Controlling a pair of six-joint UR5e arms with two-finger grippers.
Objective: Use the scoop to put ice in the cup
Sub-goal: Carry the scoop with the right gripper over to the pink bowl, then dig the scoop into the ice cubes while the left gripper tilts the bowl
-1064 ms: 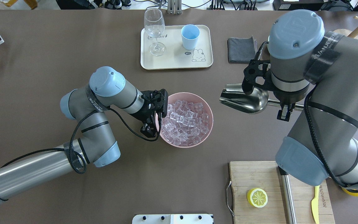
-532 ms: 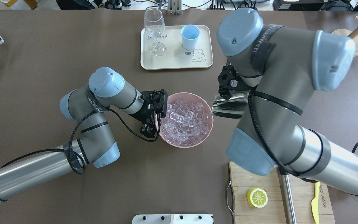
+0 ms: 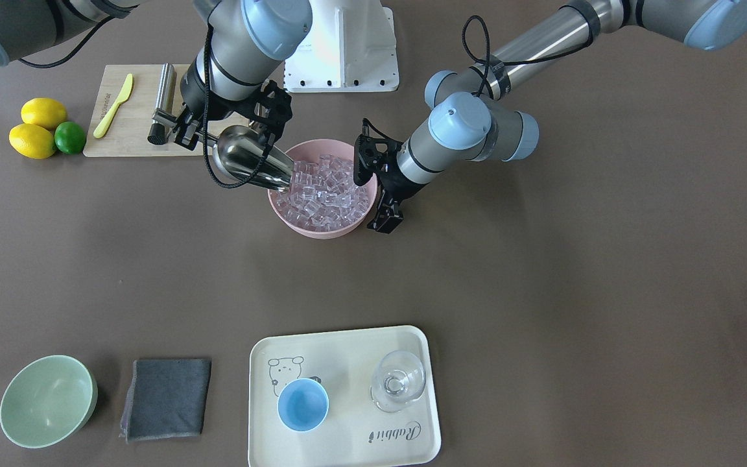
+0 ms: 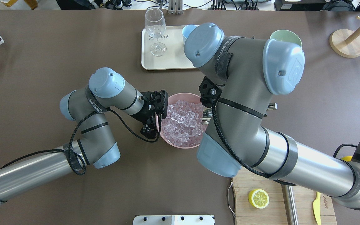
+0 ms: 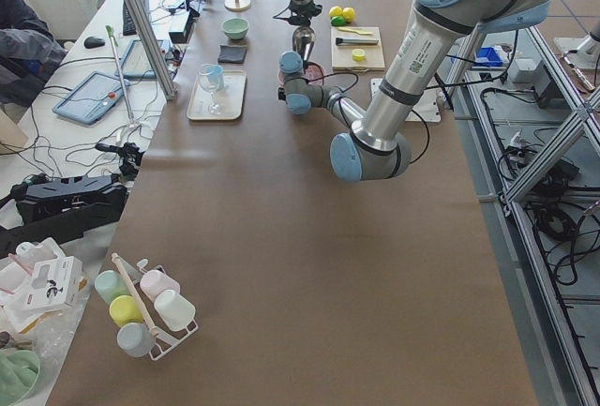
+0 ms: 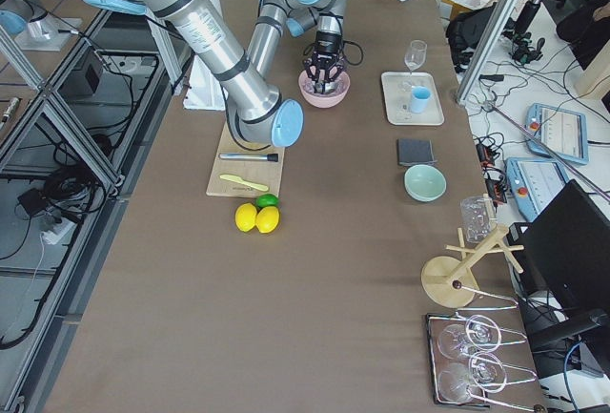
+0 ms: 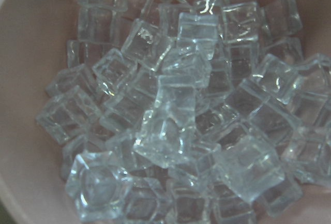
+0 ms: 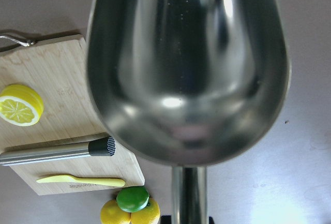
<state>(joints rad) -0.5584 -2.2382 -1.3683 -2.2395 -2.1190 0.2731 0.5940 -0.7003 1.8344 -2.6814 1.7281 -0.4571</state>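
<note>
One brown table (image 3: 542, 259), ice (image 3: 321, 188) mid-table, desks (image 5: 66, 73) alongside

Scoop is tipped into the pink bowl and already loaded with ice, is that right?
Not loaded: the right wrist view shows the scoop bare inside. It is tipped into the pink bowl, where the ice lies.

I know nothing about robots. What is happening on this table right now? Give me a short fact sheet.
Right gripper: holds the shiny steel scoop by its thin handle
Scoop: empty, tilted, mouth at the pink bowl's edge
Pink bowl: full of clear ice cubes
Left gripper: at the bowl's rim; grip unclear
Light-blue cup: empty, on the cream tray
</note>
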